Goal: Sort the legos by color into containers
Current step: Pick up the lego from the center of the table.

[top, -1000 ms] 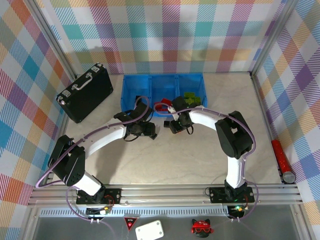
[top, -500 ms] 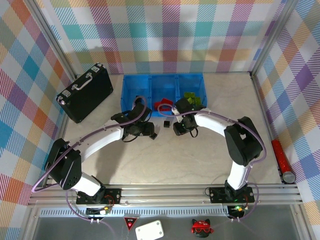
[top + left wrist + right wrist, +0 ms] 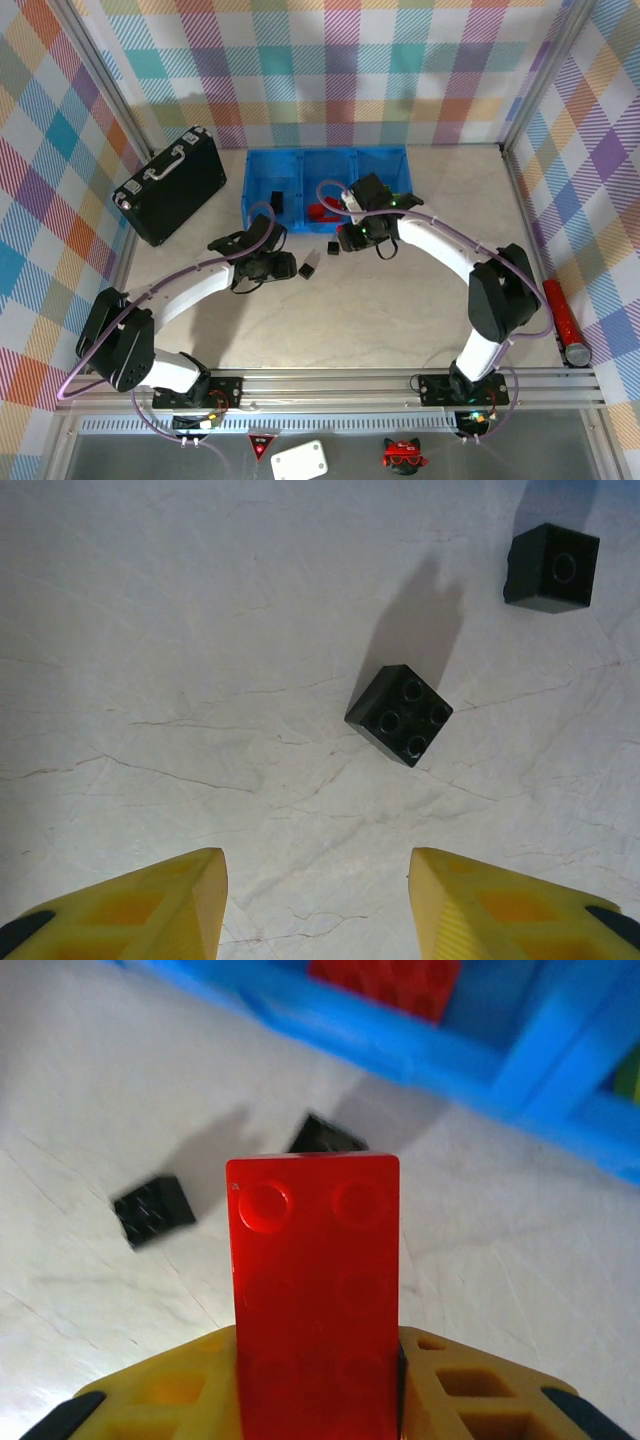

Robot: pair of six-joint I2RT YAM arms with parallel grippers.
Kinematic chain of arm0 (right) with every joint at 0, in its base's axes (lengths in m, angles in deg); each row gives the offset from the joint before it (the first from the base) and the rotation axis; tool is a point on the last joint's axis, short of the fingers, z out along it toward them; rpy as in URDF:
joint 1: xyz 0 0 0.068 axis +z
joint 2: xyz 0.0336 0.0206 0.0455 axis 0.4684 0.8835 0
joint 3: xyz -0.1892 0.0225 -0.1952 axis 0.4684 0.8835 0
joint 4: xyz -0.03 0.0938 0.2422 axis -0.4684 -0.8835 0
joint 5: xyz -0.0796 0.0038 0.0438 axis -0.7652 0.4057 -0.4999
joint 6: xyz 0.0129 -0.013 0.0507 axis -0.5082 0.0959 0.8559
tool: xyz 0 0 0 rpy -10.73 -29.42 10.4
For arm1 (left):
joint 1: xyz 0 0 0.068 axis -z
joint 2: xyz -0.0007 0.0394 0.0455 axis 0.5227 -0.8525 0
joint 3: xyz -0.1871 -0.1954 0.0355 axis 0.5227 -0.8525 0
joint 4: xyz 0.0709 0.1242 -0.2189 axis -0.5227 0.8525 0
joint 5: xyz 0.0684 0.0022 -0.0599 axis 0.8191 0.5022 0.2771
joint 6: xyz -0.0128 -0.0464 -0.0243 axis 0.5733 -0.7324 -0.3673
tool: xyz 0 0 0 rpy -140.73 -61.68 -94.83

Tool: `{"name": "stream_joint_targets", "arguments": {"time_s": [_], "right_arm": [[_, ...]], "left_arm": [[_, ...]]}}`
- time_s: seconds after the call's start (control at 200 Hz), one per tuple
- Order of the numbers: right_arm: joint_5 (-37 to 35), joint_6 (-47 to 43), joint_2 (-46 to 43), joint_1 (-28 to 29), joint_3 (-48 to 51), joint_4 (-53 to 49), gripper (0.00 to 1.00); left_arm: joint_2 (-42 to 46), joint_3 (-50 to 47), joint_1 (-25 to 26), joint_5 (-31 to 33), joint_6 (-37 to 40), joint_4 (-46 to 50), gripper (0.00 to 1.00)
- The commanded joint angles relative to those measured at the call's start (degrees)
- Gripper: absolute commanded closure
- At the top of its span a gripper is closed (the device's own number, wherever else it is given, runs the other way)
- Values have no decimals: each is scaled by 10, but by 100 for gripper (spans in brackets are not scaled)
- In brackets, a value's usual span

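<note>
Holding a red brick (image 3: pixel 315 1290) stud-side to the wrist cam, the right gripper (image 3: pixel 318 1360) has its yellow fingers (image 3: pixel 450 1385) clamped on the brick's long sides, with the brick sticking out toward 12 o'clock. From overhead, that gripper sits just off the near wall of the blue tray (image 3: pixel 300 160), roughly at 6 o'clock from the middle compartment.

The tray runs along the 12 o'clock side of the table (image 3: pixel 400 310). The left compartment has an oblong black brick (image 3: pixel 277 199) in it, and the middle one has red bricks (image 3: pixel 322 212).

The left gripper (image 3: pixel 315 880) is over bare table with its fingers half open and nothing between them. A black 2x2 brick (image 3: pixel 400 715) lies loose at about 1 o'clock from the gap. A one-stud black cube (image 3: pixel 552 567) sits farther out, also toward 1 o'clock, and the two aren't touching.

A black briefcase (image 3: pixel 170 185) lies at 10 o'clock, beside the tray's left end.
</note>
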Motion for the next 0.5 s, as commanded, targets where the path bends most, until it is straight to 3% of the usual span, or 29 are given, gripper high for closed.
{"name": "stream_joint_targets", "arguments": {"time_s": [0.0,0.5], "right_arm": [[22,31,40,3,-60,-8,65],[-53,116,274,-3,-363,-50,67]], "left_arm": [[28,-11,-5,-12,-7,-10,49],[64,-32,-6,-7,-7,-3,49]]}}
